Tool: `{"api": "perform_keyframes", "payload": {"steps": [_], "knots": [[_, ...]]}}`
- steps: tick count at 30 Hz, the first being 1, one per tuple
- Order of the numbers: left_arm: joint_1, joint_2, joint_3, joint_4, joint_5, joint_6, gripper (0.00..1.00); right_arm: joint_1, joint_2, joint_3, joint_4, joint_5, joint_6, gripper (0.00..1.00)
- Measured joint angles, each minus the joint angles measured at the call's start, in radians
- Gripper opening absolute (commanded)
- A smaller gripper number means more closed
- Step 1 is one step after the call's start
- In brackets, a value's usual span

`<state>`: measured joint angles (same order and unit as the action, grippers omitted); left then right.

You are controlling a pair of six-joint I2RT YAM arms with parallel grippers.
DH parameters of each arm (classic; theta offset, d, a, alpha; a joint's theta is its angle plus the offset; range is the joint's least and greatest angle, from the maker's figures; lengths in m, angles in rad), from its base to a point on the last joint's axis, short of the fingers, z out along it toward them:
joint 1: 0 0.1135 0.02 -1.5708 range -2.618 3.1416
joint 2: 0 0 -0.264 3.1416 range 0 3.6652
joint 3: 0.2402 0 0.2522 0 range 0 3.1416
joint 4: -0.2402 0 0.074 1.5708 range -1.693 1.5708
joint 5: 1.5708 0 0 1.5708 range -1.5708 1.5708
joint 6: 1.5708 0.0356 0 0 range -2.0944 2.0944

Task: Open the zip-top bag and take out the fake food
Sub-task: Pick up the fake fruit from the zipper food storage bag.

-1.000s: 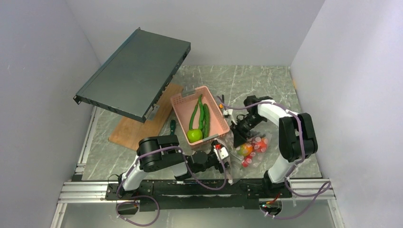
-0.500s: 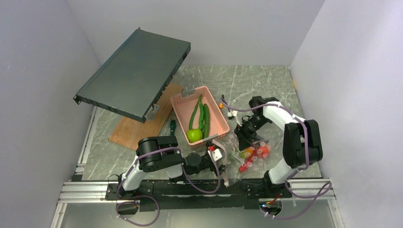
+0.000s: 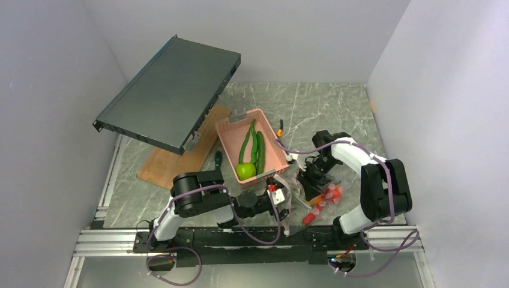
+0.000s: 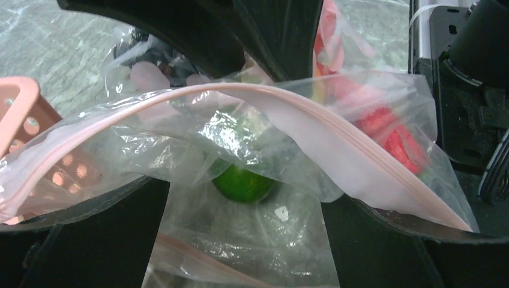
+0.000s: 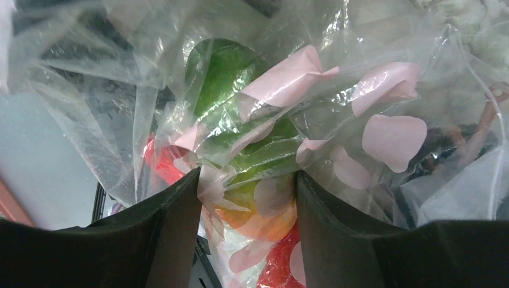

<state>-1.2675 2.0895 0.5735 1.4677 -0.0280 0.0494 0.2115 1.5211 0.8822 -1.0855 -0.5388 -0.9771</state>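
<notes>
l jaws: wide open, straddling pink zip strip [image 4: 312, 129] of zip-top bag [image 4: 240, 240]. r jaws: open, bag film btwn. bag loc: tabletop [image 3: 336, 114], just beside pink basket [image 3: 223, 137]; fake food [image 4: 243, 183] inside.

Basket [image 3: 274, 146] near middle of table [image 3: 336, 102]. In it, pods [image 3: 247, 144] lengthwise and apple [image 3: 244, 171] at the near end. Just left of basket: screwdriver [image 3: 217, 159]. Farther left: board [image 3: 174, 162]. Above board, tilted, flat case [image 3: 168, 90], running toward back-right. Right of basket and nearer: zip-top bag [image 3: 321, 203], more fake food [image 3: 329, 193] inside. Left gripper [image 3: 281, 195] at bag's left edge, right gripper [image 3: 310, 183] over its middle, bag film between the fingers of each.
</notes>
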Motion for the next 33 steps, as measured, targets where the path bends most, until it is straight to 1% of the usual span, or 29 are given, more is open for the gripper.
{"api": "perform_keyframes", "payload": {"steps": [3, 8, 12, 13, 14, 16, 17, 19, 21, 22, 24, 25, 27, 28, 33], "knots": [[0.006, 0.000, 0.024, -0.015, 0.015, -0.002, 0.99, 0.013, 0.000, -0.005, 0.006, -0.002, 0.009, 0.42], [0.018, 0.002, 0.041, -0.023, 0.039, -0.010, 0.98, 0.023, 0.000, -0.007, 0.013, -0.010, 0.017, 0.32], [0.026, 0.006, 0.079, -0.058, 0.063, -0.015, 0.97, 0.035, 0.000, -0.008, 0.016, -0.021, 0.018, 0.27], [0.029, 0.008, 0.089, -0.064, 0.069, -0.017, 0.95, 0.038, 0.001, -0.008, 0.017, -0.023, 0.018, 0.27], [0.031, 0.014, 0.101, -0.072, 0.077, -0.019, 0.91, 0.039, 0.001, -0.008, 0.018, -0.025, 0.018, 0.26], [0.034, 0.024, 0.119, -0.097, 0.093, -0.032, 0.78, 0.040, 0.002, -0.008, 0.018, -0.027, 0.018, 0.26], [0.035, 0.027, 0.123, -0.105, 0.101, -0.039, 0.73, 0.040, 0.003, -0.008, 0.019, -0.027, 0.018, 0.26], [0.035, 0.034, 0.131, -0.124, 0.119, -0.060, 0.73, 0.040, 0.003, -0.008, 0.020, -0.027, 0.019, 0.26], [0.035, 0.035, 0.132, -0.138, 0.120, -0.071, 0.80, 0.040, 0.003, -0.009, 0.022, -0.027, 0.021, 0.27], [0.035, 0.034, 0.131, -0.140, 0.120, -0.074, 0.82, 0.040, 0.003, -0.010, 0.023, -0.027, 0.024, 0.28], [0.036, 0.034, 0.114, -0.138, 0.118, -0.085, 0.82, 0.040, 0.003, -0.013, 0.027, -0.034, 0.032, 0.29], [0.038, 0.034, 0.097, -0.133, 0.117, -0.091, 0.80, 0.040, 0.003, -0.014, 0.030, -0.038, 0.036, 0.29], [0.039, 0.032, 0.064, -0.114, 0.115, -0.092, 0.69, 0.040, 0.003, -0.018, 0.035, -0.045, 0.045, 0.29], [0.038, 0.027, 0.057, -0.113, 0.113, -0.095, 0.66, 0.040, 0.003, -0.020, 0.038, -0.047, 0.048, 0.29], [0.040, 0.006, 0.050, -0.142, 0.103, -0.096, 0.58, 0.040, 0.003, -0.023, 0.044, -0.054, 0.063, 0.31]]}}
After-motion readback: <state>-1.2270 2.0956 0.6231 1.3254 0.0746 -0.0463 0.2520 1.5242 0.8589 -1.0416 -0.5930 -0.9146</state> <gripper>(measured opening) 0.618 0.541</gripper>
